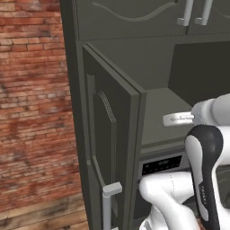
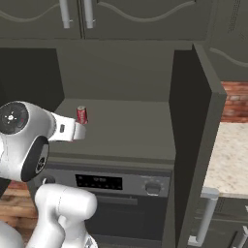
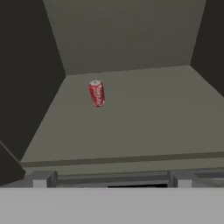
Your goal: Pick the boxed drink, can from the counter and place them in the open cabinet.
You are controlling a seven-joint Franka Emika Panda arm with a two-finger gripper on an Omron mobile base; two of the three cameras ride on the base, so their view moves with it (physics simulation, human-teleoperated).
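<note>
- Here the can [image 3: 97,93] — a small red cylinder with a silver top and white script too blurred to read — stands upright on the matte grey-green shelf of the open cabinet [image 2: 126,131], toward its left side.
- The gripper [image 3: 111,180] hangs at the shelf's near edge, fingers spread wide and empty — well apart from the can.
- Below sits a dark oven [image 2: 121,193] with a round knob.

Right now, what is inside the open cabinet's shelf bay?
One thing: the can stands upright on the shelf of the open cabinet, toward its left rear. The arm covers the shelf's near-left part in the right base view; no boxed drink shows there.
</note>
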